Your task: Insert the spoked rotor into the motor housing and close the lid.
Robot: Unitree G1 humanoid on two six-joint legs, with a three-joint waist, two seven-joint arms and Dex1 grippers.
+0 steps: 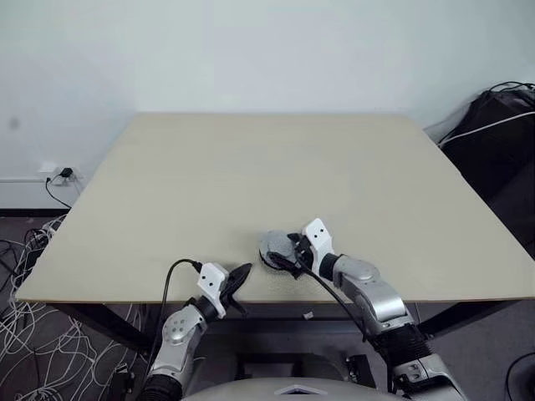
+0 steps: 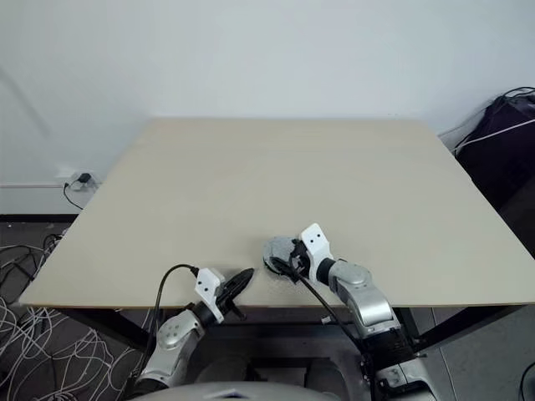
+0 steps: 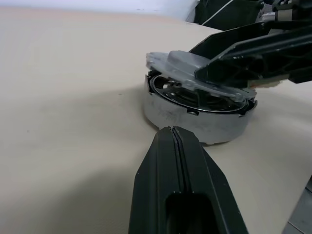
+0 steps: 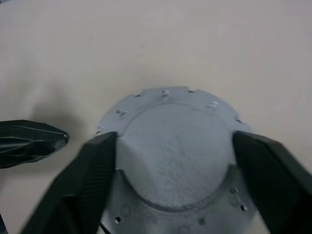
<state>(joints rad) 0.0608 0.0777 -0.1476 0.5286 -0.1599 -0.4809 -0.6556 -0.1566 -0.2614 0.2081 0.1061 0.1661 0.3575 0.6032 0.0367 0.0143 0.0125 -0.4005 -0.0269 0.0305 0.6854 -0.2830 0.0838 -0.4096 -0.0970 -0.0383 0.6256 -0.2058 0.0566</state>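
Right fingers (image 4: pixel 97 180) straddle the lid (image 4: pixel 175 151), tilted on the motor housing (image 3: pixel 195 119). Left wrist view reveals the spoked rotor (image 3: pixel 190 95) beneath; my left gripper (image 3: pixel 175 141) is pressed together.

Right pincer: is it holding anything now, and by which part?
Yes: the right pincer grips the lid by opposite sides of its raised centre, tilted over the motor housing. The left pincer is shut, holding nothing.

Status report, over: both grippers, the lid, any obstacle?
Left gripper shut, beside motor housing. Right gripper holds lid, tilted on housing, not seated. Nothing in the way.
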